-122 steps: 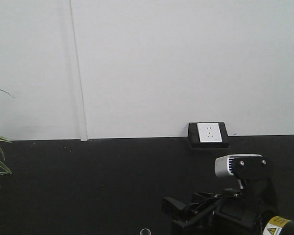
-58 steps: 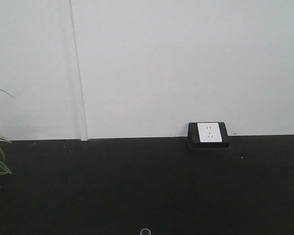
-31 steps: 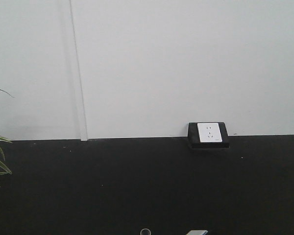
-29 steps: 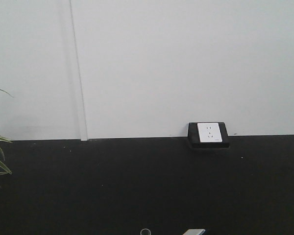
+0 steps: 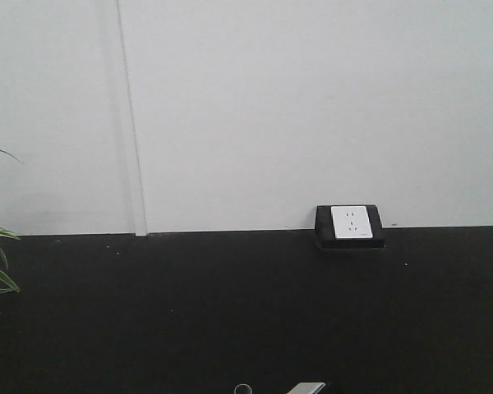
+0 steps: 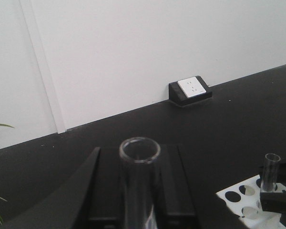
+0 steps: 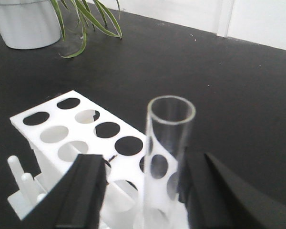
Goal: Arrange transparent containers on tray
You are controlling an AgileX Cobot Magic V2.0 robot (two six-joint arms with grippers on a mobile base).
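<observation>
While the left gripper [image 6: 135,149] appears in its own wrist view only as two black wedge-shaped fingers [image 6: 69,202], the first tube [image 6: 139,179], a slim, clear, colourless glass cylinder with a round open rim, stands upright between them, its rim just above their tips; its lower part runs off the bottom edge and the contact is lost in shadow, so whether the jaws pinch it or merely flank it I cannot tell; farther off in that view the second tube [image 6: 270,171], of the same glass, rises upright from a dark blocky part [image 6: 278,202] that hides its foot, just over the corner of a white plastic rack pierced with rows of round holes [image 6: 241,204]; the right wrist view shows the right gripper [image 7: 145,156] about this second tube, close above the rack, one black finger meeting the glass and the other standing off, white rack showing through the gap; whether it grips lower down I cannot tell either; the rack sits on a matte black tabletop [image 7: 219,81], with a round white plant pot [image 7: 28,24] and its long green leaves [image 7: 88,16] at the far edge; in the front view a white socket in a black housing [image 5: 350,222] sits where the tabletop meets a plain white wall [image 5: 312,107], and one small glass rim [image 5: 243,388] barely clears the bottom edge.
</observation>
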